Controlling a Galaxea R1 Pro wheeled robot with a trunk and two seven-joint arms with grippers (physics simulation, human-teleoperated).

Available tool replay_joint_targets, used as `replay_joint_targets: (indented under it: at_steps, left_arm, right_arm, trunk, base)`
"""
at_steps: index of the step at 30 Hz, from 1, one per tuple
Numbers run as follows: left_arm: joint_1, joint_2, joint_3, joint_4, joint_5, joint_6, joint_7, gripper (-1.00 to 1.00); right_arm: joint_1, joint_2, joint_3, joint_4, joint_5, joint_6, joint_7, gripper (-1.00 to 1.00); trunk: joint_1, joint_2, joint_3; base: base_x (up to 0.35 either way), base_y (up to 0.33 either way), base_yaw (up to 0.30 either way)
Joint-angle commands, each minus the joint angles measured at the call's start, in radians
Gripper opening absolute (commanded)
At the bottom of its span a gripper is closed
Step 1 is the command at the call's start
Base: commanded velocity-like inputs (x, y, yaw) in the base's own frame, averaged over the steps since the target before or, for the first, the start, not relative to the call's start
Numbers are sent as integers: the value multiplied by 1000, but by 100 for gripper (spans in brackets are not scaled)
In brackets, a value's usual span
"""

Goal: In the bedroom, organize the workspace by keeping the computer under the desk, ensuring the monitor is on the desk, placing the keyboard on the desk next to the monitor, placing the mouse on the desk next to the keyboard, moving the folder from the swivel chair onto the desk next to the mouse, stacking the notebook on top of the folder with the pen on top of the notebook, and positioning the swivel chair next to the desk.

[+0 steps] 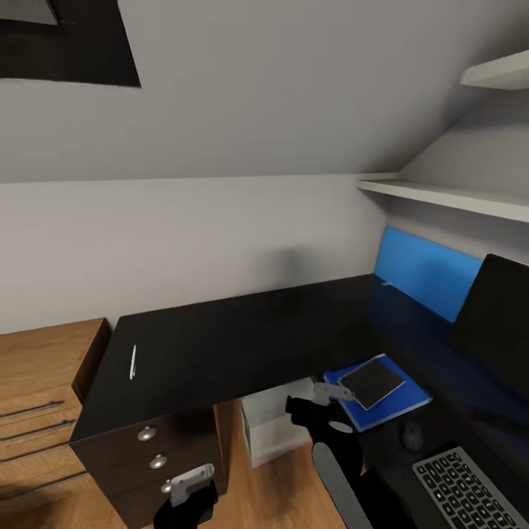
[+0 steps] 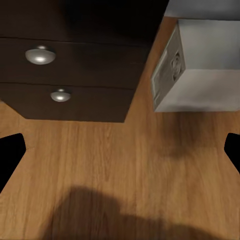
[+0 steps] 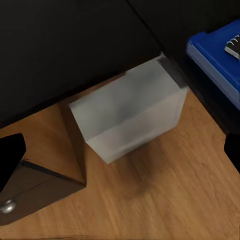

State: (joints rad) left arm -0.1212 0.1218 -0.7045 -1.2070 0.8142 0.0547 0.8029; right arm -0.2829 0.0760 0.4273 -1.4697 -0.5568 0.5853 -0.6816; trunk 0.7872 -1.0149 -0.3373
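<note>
Now | one folder (image 1: 382,402) | one notebook (image 1: 371,382) atop | one pen (image 1: 133,362) | both end effectors spread

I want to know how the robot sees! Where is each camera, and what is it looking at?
Head view: up high, looking down over the desk, folder and keyboard; both arms show.
Left wrist view: low, facing the drawers, computer and floor; dark fingertips at both edges.
Right wrist view: above the computer, seeing the folder's corner; a dark fingertip shows.
All three see the computer.
</note>
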Motion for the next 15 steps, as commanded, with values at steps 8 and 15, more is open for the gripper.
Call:
replay_joint_targets:
  at_steps: [8,15]
  left_arm:
    - [-2,1,-3,-1,2,3,7,100]
    - [-2,1,-3,-2,0,2,6,100]
  right_arm:
    - [-1,-1,8,0,-8,2,-9,100]
    - [-1,-3,10,0,-8,2,-9,100]
  trunk:
    - [0,-1,-6]
    - [0,-1,-10]
  base:
    - [0,0,257]
    - [0,62,259]
